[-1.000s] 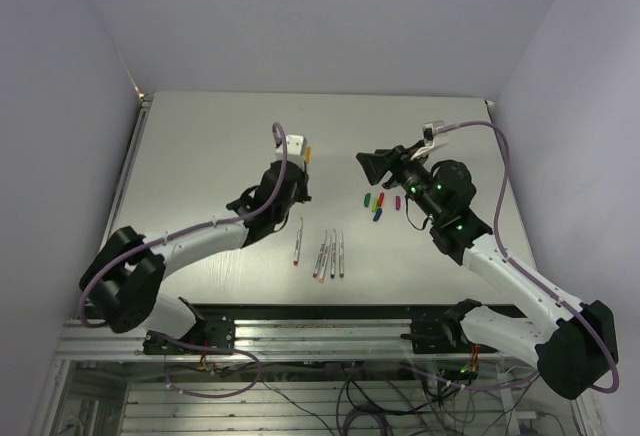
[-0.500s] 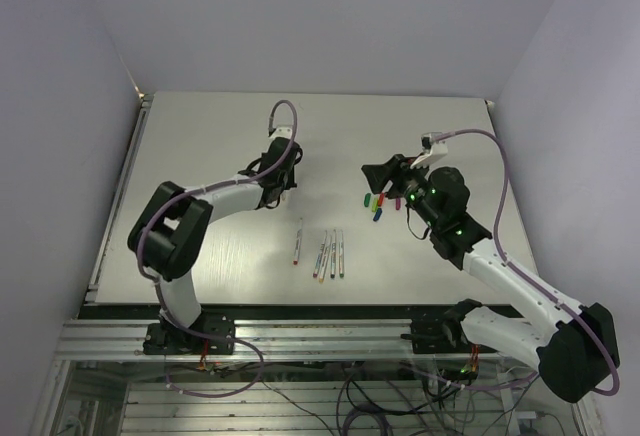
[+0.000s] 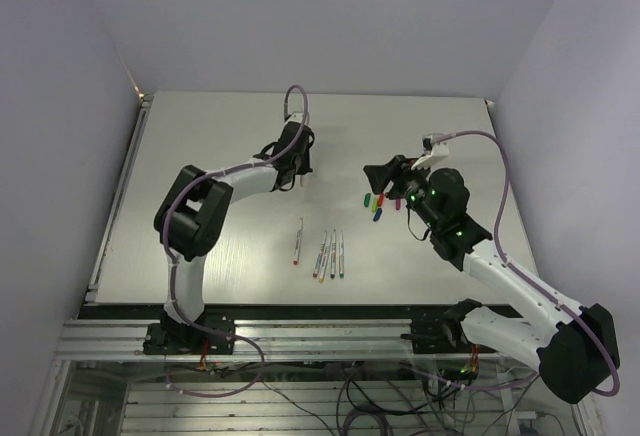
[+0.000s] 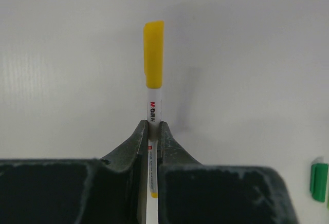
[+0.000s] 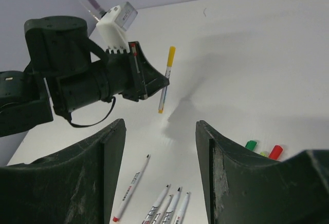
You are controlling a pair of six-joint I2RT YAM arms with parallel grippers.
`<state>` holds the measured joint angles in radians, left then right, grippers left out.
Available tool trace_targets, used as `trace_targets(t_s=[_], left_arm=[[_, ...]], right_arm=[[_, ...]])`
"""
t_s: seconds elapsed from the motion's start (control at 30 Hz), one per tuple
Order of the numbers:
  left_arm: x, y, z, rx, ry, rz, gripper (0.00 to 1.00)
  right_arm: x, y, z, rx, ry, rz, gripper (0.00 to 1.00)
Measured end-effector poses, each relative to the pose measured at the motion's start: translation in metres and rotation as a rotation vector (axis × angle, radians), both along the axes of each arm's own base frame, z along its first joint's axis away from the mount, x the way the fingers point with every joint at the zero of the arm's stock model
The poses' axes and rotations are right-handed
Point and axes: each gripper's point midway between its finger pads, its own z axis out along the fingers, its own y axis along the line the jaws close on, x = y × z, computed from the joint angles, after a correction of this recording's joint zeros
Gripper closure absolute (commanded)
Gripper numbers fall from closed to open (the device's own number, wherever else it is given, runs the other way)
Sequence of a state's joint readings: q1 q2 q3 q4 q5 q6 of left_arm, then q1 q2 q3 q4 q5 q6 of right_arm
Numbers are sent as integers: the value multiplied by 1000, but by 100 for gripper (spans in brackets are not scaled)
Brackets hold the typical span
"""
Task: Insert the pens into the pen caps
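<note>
My left gripper (image 4: 152, 126) is shut on a white pen (image 4: 154, 108) with a yellow cap (image 4: 153, 54) on its far end, and holds it above the table. In the right wrist view this gripper (image 5: 163, 84) and the pen (image 5: 166, 80) hang in the air. My right gripper (image 5: 160, 126) is open and empty, above and right of the loose pens. Several uncapped pens (image 3: 330, 254) lie side by side near the front, with one (image 3: 298, 241) apart on their left. Loose caps (image 3: 377, 204) in green, yellow, red, blue and magenta lie beneath my right gripper (image 3: 385, 178).
The green cap (image 5: 251, 145) and red cap (image 5: 275, 152) show beside my right finger (image 5: 241, 172). The green cap also shows at the edge of the left wrist view (image 4: 319, 182). The table's metal rail (image 3: 125, 196) runs along the left edge.
My left arm has swung its elbow up and back, and its gripper has turned while still holding the yellow-capped pen. My right gripper has tilted slightly toward the caps.
</note>
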<state>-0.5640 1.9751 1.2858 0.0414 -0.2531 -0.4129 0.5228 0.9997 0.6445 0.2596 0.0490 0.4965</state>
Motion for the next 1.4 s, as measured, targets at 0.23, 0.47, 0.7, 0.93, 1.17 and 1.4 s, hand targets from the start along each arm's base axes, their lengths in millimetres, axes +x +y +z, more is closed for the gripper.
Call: trace_targets(t_s=[0.23,0.47,0.7,0.93,1.17,1.4], left_arm=[[18,-20,-19,-33,22,-17,93],[18,-22,-40,-32,58,-10,85],[20,-24,-38,-37,56,-8,61],[20,-23,-38,-39,57,-5,54],[20,-23,-34,-40,50,-3,52],[11,-14,9,-61,-12,3,51]], right_arm=[[-1,-3,-6,-8,11,-12,44],[-2,-4,-12,-20,24,-15,44],[-2,-5,-16,-26,33,-14,44],[-3,-5,-18,-27,35,-13,44],[-3,-4,-20,-30,40,-10,44],[-3,-6,-17,-31,30,-19,44]])
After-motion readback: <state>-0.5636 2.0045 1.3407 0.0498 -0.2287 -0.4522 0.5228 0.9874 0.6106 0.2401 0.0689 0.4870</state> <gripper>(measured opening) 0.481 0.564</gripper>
